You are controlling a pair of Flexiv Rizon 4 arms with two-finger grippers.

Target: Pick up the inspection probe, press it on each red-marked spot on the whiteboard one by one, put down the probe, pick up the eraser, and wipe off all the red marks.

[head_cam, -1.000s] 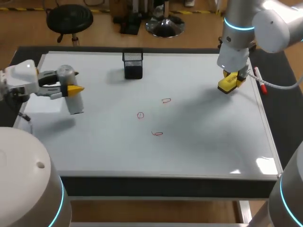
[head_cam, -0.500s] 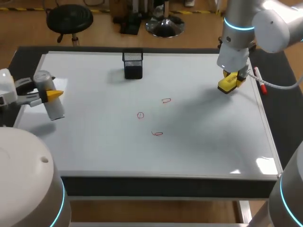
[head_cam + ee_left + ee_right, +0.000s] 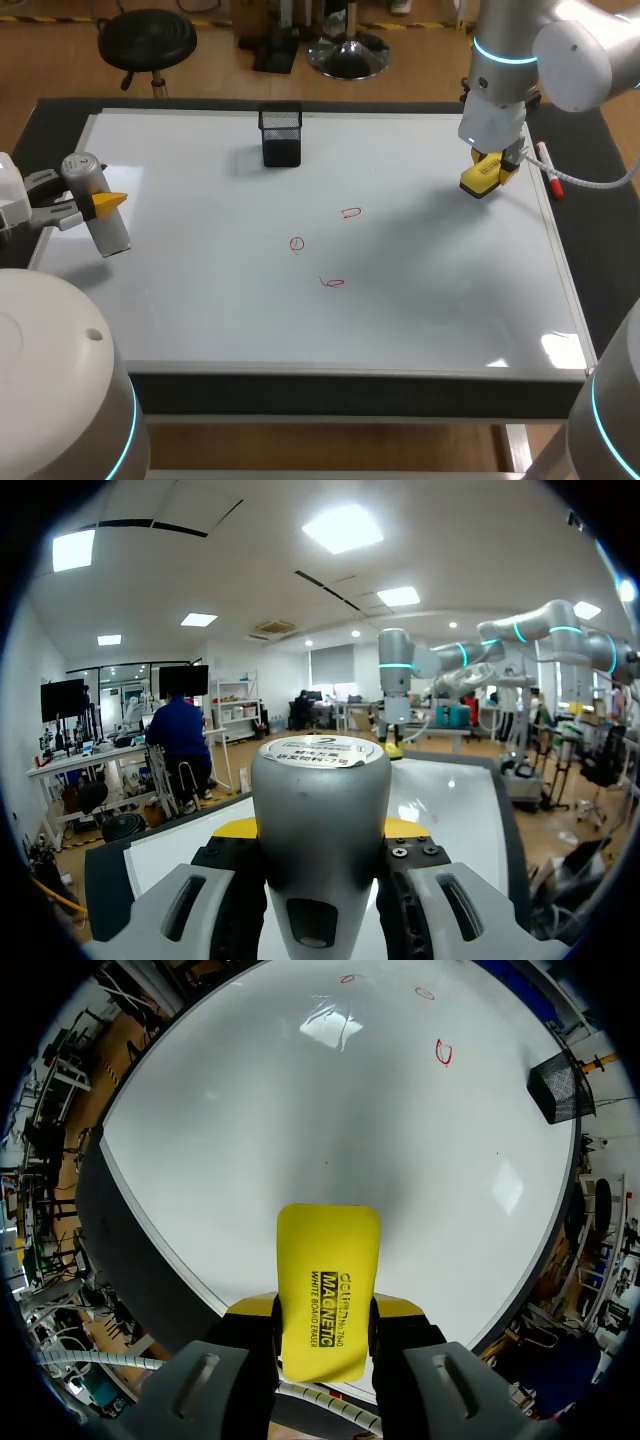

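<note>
Retreated leftward, left end effector (image 3: 98, 206) clamps probe (image 3: 112, 236); right end effector (image 3: 489, 166) clamps eraser (image 3: 476, 181).

Three red marks (image 3: 350, 213) (image 3: 297, 243) (image 3: 333, 283), one probe (image 3: 95, 205), one eraser (image 3: 480, 175), one holder (image 3: 281, 137)

A mesh pen holder (image 3: 281, 135) stands on the whiteboard (image 3: 430, 300) near its far edge, left of middle. Three marks (image 3: 297, 243) sit around the centre. Over the left edge the left gripper (image 3: 95, 205) holds the inspection probe (image 3: 108, 232) — near the far right corner the right gripper (image 3: 485, 172) holds the eraser (image 3: 477, 180). A marker (image 3: 548, 170) lies just beyond the right edge.
</note>
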